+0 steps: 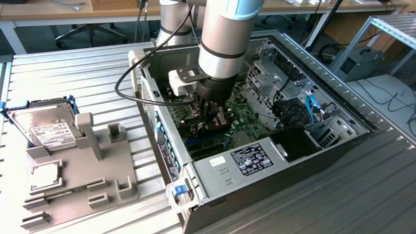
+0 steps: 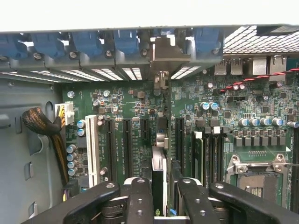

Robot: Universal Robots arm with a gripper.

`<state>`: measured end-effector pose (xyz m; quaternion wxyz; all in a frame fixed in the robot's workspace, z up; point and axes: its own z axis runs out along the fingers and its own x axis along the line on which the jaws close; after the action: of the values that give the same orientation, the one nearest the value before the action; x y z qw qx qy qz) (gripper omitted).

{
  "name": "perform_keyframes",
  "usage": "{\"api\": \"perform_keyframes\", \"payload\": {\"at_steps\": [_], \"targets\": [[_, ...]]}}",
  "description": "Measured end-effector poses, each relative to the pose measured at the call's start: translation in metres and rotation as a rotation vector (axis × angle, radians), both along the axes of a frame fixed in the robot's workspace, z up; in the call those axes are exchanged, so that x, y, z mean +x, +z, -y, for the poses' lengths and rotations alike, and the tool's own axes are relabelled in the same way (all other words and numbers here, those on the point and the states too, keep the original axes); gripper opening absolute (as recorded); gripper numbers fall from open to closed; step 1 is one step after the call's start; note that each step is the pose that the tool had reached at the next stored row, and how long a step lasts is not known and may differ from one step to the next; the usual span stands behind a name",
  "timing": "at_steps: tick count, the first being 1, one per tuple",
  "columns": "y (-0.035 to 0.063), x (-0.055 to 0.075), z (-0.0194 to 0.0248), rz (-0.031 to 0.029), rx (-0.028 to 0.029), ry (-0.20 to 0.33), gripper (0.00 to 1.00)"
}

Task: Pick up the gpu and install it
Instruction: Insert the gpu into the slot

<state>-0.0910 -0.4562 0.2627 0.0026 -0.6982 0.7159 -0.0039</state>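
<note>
Deep inside the open computer case [image 1: 338,141], the hand [image 2: 159,196] is clamped on the gpu [image 2: 159,175], with one black finger on each flat side. The card stands on its edge, thin and dark, and its silvery metal end [image 2: 164,52] reaches up to the back wall with the blue clips [image 2: 125,41]. It sits right over the green board [image 2: 131,116], between the long black slots [image 2: 180,135]. It is hard to tell if the card's edge is in a slot or just above one. If the card is a bit crooked, it could miss the slot and scrape the board. If the hand pushes hard then, the card might bend or slip. Outside the case, a hard drive [image 1: 46,126] and a small silver chip [image 1: 44,175] rest on a grey holder [image 1: 85,185] on the bench [image 1: 91,78].
</note>
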Motion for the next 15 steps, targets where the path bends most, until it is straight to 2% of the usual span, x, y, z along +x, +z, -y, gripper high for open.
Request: {"api": "perform_keyframes", "payload": {"at_steps": [15], "targets": [[0.0003, 0.0, 0.0, -0.0002, -0.0009, 0.014, 0.26]]}}
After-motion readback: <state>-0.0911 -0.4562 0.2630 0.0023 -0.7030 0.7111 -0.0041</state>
